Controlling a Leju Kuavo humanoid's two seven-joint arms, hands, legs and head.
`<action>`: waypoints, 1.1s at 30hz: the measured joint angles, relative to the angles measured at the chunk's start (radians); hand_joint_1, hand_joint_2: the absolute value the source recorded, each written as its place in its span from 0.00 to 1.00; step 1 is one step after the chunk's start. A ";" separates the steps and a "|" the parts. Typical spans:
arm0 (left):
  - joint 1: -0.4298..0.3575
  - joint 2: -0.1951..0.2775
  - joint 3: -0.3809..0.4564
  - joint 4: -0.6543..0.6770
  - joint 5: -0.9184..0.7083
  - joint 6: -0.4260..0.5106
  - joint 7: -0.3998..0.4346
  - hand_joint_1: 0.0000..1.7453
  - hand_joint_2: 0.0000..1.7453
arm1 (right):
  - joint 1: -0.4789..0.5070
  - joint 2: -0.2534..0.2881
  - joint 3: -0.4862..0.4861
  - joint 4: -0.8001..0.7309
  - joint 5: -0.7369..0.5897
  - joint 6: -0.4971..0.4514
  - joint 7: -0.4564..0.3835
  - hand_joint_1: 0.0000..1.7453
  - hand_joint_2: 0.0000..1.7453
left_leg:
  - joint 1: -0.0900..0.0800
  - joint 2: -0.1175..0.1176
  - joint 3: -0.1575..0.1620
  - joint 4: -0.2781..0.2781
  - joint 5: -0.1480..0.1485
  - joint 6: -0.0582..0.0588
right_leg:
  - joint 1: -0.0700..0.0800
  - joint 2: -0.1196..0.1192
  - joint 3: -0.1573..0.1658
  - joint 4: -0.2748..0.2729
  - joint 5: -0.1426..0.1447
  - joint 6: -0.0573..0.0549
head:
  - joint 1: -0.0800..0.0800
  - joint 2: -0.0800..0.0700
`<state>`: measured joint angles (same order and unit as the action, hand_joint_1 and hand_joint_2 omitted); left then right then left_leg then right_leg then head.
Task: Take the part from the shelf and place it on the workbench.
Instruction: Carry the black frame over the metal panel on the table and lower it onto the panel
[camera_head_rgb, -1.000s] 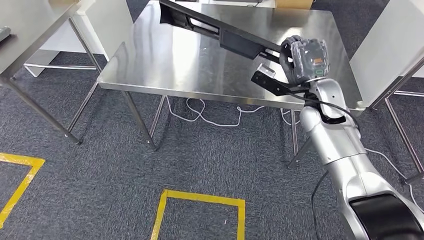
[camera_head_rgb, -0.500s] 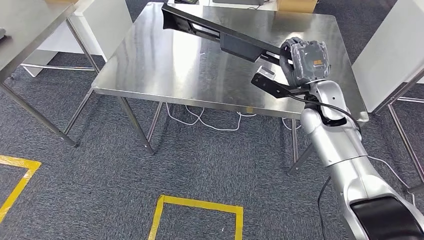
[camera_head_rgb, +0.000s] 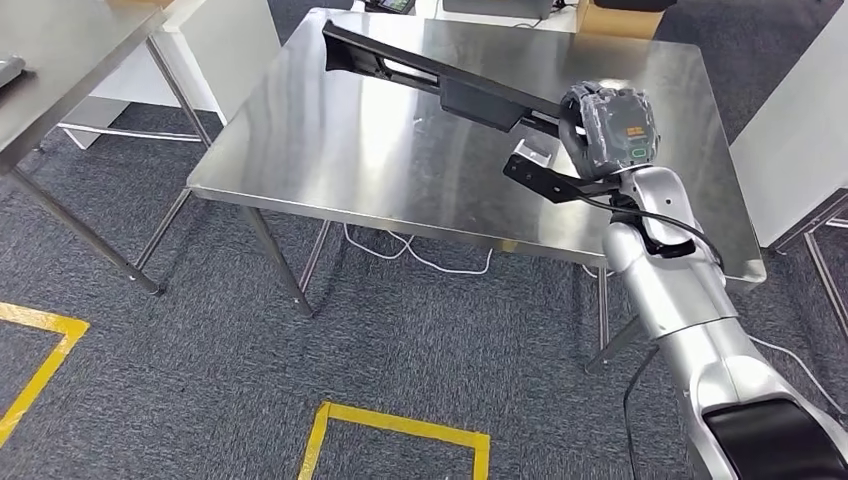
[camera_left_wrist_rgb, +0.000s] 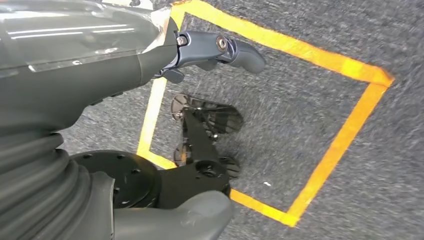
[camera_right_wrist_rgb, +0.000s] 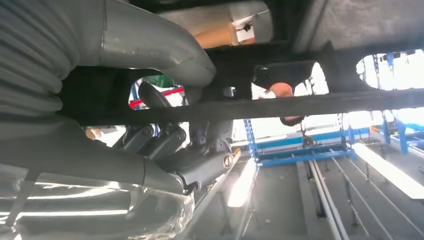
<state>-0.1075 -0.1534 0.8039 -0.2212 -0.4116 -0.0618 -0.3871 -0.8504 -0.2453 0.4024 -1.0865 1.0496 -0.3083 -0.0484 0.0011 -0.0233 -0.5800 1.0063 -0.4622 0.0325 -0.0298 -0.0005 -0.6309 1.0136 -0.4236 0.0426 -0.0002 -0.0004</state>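
With the right hand wrapped around one end of the long black part, which hangs slantwise over the steel tabletop, the step calls for lowering it level, so that its far end neither strikes nor scrapes first.

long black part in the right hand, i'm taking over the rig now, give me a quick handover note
Right hand: grips one end of the long black plastic part, which stretches out over the shiny steel workbench.
Left hand: holds nothing, hanging over grey carpet with a yellow tape square.
Done: part is off the shelf and carried to the bench.
Left: lower it onto the benchtop, let go, pull the arm back. Whether the part's far end touches the steel is unclear.
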 joint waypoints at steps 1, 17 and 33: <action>0.001 0.000 0.000 0.000 0.000 0.000 0.000 0.00 1.00 | -0.002 0.001 0.001 0.001 0.002 0.002 -0.002 1.00 1.00 | 0.002 0.002 0.001 0.007 -0.005 -0.004 | -0.003 0.001 0.006 0.001 0.000 -0.010 | -0.002 0.000; -0.007 0.004 0.000 0.000 -0.002 0.000 0.001 0.00 1.00 | -0.071 0.087 0.024 0.081 0.044 -0.015 0.011 1.00 1.00 | -0.025 0.020 -0.070 -0.045 0.106 0.063 | 0.027 0.007 0.131 -0.009 -0.081 -0.018 | -0.008 0.000; -0.008 0.000 0.001 0.000 -0.011 0.002 0.000 0.00 1.00 | -0.059 0.088 0.025 0.109 0.115 -0.018 0.050 1.00 1.00 | -0.013 0.007 -0.017 0.034 -0.007 0.000 | 0.002 0.004 0.022 -0.018 -0.004 -0.028 | -0.011 0.000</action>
<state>-0.1157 -0.1533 0.8044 -0.2207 -0.4223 -0.0602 -0.3876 -0.9098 -0.1575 0.4275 -0.9774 1.1649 -0.3263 0.0014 -0.0118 -0.0160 -0.5970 1.0401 -0.4695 0.0323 -0.0275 0.0036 -0.6087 0.9953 -0.4275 0.0142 -0.0116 -0.0003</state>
